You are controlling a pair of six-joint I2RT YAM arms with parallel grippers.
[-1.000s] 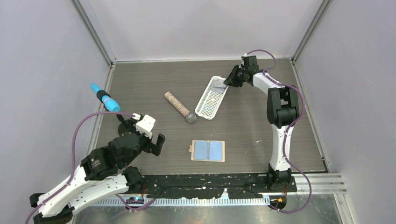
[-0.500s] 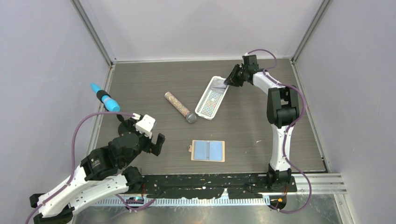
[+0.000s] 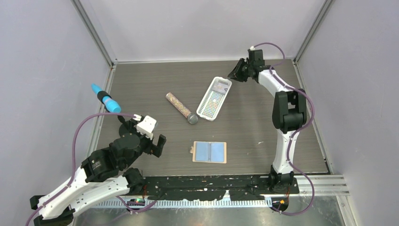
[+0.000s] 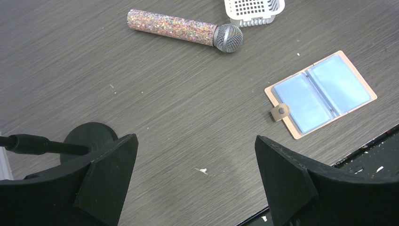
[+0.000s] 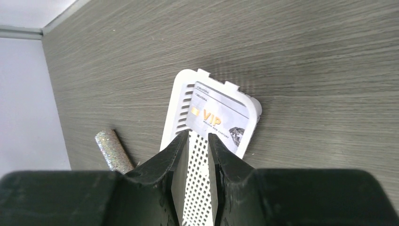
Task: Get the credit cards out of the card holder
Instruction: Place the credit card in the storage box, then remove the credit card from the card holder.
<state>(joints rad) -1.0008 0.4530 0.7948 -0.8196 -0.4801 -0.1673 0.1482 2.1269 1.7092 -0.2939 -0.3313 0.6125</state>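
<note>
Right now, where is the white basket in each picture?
Top external: white basket right of the middle, slanting.
Left wrist: just its end, at the top edge.
Right wrist: centre, with a VIP card in it.
Shared landmark: the glittery microphone lying beside it.

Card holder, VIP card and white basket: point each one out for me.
card holder (image 4: 322,94), left wrist view, centre fold.
VIP card (image 5: 217,117), right wrist view, printed face.
white basket (image 3: 210,106), top external view, perforated floor.

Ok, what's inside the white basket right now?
At its far end the white basket holds a grey VIP card lying face up. The edge of a second card shows just beneath it. Whether anything more lies under those two is covered.
</note>
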